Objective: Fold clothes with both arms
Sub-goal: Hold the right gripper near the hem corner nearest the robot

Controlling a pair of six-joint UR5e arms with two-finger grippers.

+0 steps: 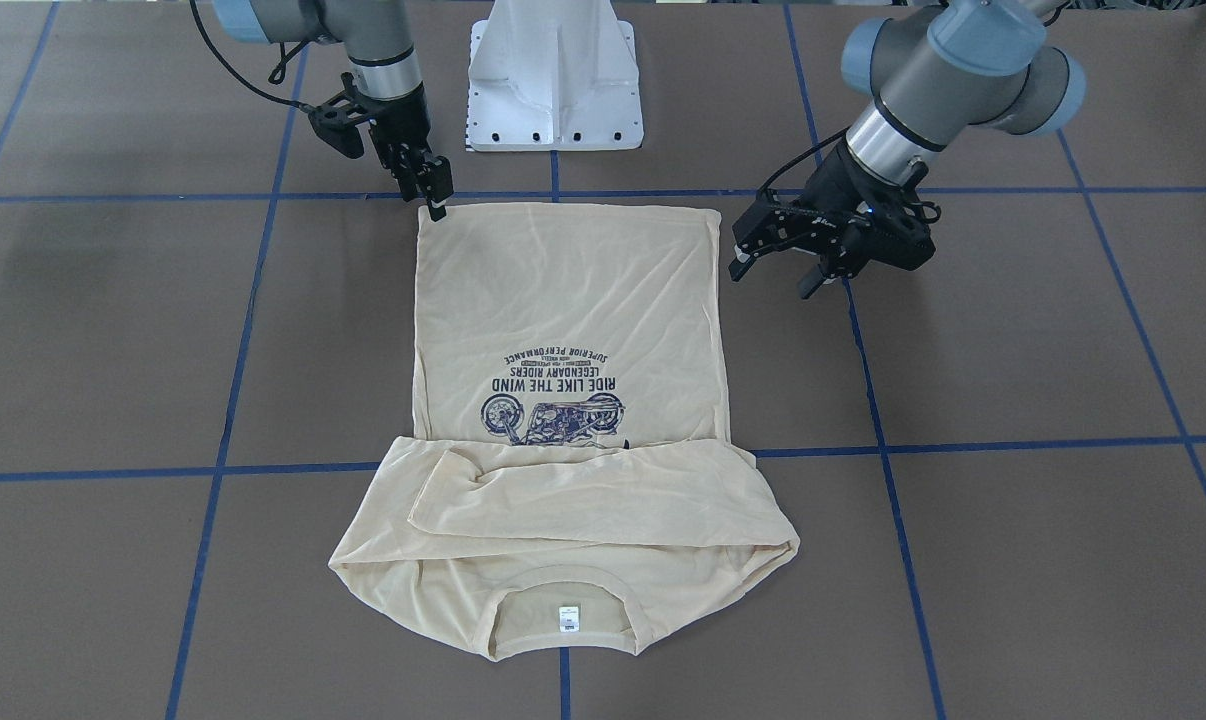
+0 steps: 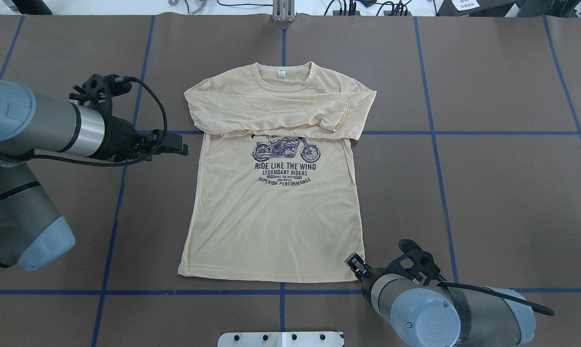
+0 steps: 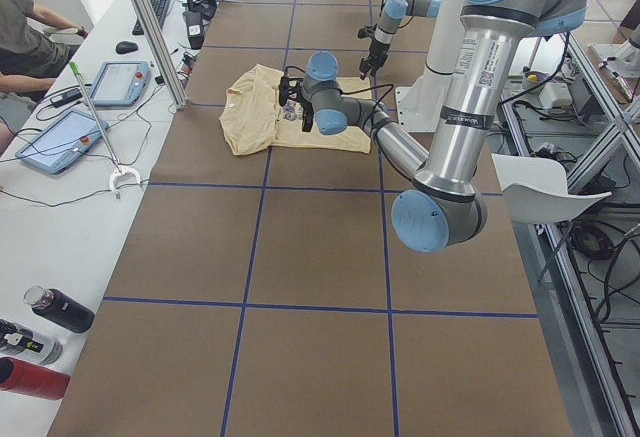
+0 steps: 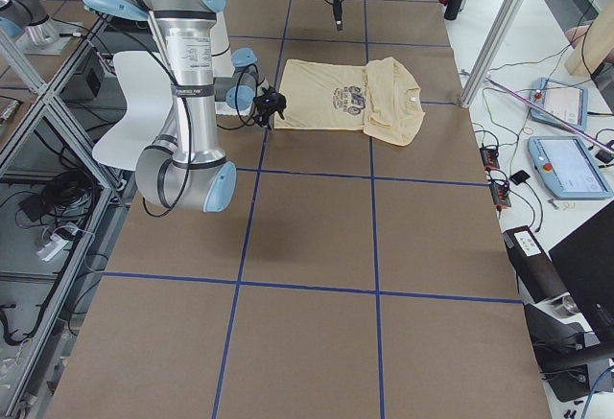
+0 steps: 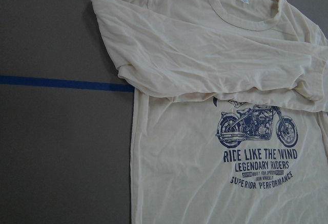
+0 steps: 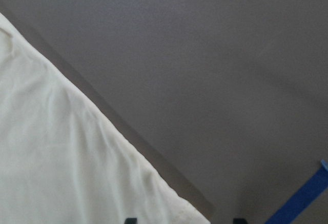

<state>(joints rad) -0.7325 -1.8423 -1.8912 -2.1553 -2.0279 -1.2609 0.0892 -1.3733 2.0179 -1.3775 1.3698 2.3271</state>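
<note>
The clothes are one cream-yellow long-sleeved T-shirt [image 2: 271, 217], lying flat, print up, with both sleeves [image 2: 271, 113] folded across the chest above the motorcycle print [image 1: 553, 415]. Its neck with the white label [image 1: 567, 618] points away from the robot. My right gripper [image 1: 435, 200] is at the hem corner on the robot's right. It is open, and in the right wrist view that hem corner [image 6: 179, 211] lies between its two fingertips. My left gripper [image 1: 775, 275] hovers open beside the shirt's other side edge, apart from the cloth; its wrist view looks onto the folded sleeves [image 5: 205, 65].
The white pedestal base [image 1: 553, 80] stands just behind the hem. Blue tape lines [image 2: 435, 132] grid the brown table. Along the far side runs a white bench with tablets [image 3: 55, 142] and bottles [image 3: 60, 309], where a seated person [image 3: 25, 32] is.
</note>
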